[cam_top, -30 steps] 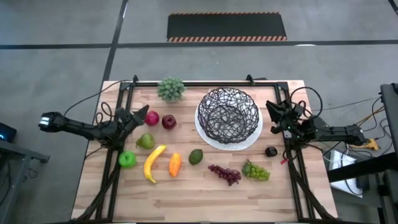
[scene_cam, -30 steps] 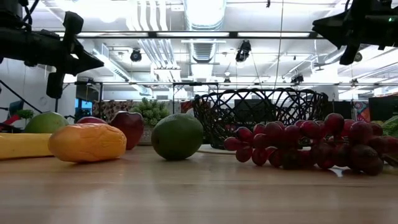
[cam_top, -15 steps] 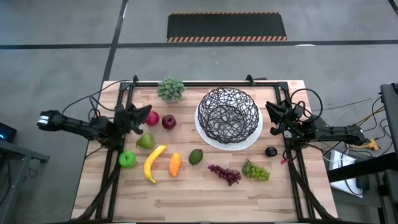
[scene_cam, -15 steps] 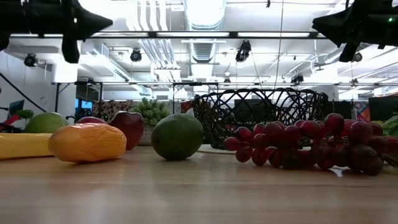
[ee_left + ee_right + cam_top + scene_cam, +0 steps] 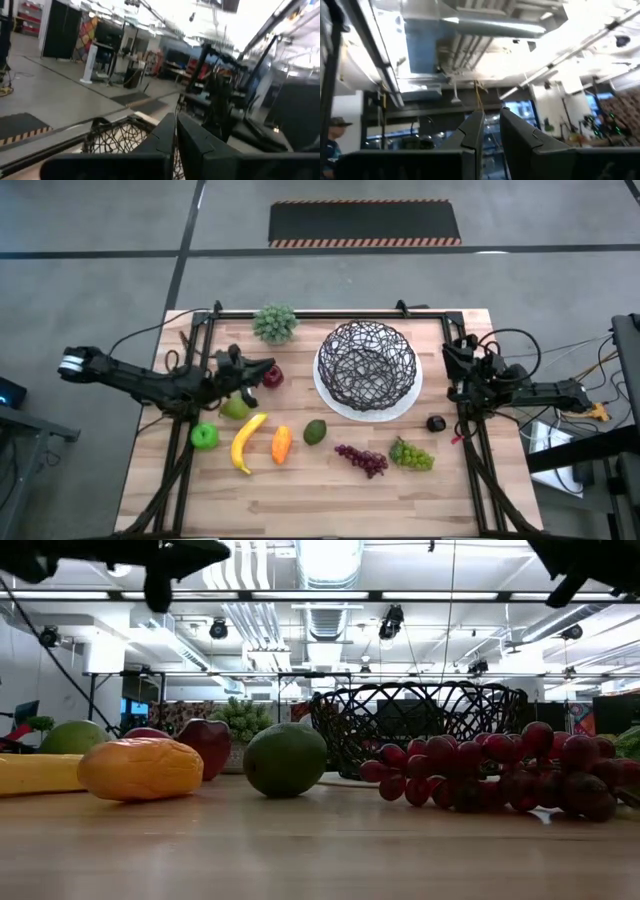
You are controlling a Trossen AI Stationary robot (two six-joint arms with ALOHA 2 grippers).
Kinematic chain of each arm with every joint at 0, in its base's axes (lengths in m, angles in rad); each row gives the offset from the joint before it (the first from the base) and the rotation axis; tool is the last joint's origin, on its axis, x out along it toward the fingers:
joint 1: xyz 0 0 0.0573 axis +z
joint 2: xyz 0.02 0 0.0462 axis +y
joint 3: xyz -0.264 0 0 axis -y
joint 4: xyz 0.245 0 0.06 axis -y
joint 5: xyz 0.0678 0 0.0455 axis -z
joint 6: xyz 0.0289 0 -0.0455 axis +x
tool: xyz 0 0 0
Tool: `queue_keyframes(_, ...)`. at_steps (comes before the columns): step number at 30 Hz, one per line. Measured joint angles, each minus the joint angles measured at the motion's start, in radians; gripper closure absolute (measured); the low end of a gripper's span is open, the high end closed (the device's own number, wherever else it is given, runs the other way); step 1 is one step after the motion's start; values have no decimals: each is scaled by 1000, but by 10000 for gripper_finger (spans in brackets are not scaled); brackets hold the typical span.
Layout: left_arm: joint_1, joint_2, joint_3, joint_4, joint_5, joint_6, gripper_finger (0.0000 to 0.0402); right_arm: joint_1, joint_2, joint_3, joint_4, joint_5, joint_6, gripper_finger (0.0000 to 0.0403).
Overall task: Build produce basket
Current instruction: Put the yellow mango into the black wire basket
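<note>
Wooden worktop (image 5: pixel 330 490) carries empty wire basket (image 5: pixel 366 365) centre-right, produce well apart at its left and front. My left pincer (image 5: pixel 262 371), fingers nearly together, hovers over red apple (image 5: pixel 271 377); descending so narrow risks knocking it away. Right pincer (image 5: pixel 452 350) narrow, rising.

The dark left arm extends from the table's left edge toward the centre, raised above the tabletop; the left gripper (image 5: pixel 262 369) has its fingers (image 5: pixel 162 137) pressed together. The dark right arm sits folded at the right edge; the right gripper (image 5: pixel 452 348) shows fingers (image 5: pixel 472 131) nearly together.
</note>
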Motion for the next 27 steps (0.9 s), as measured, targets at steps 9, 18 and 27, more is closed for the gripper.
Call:
queue_keyframes(9, -1, 188, 287, -574, 64, -250, 401, 0, 150, 45, 21, -7, -55, 349)
queue_keyframes(18, -47, 458, 624, -1222, 269, -606, 401, 0, 246, 44, 26, -40, -61, 349)
queue_keyframes(27, -98, 718, 843, -1465, 521, -785, 401, 0, 371, 66, 210, -209, -28, 349)
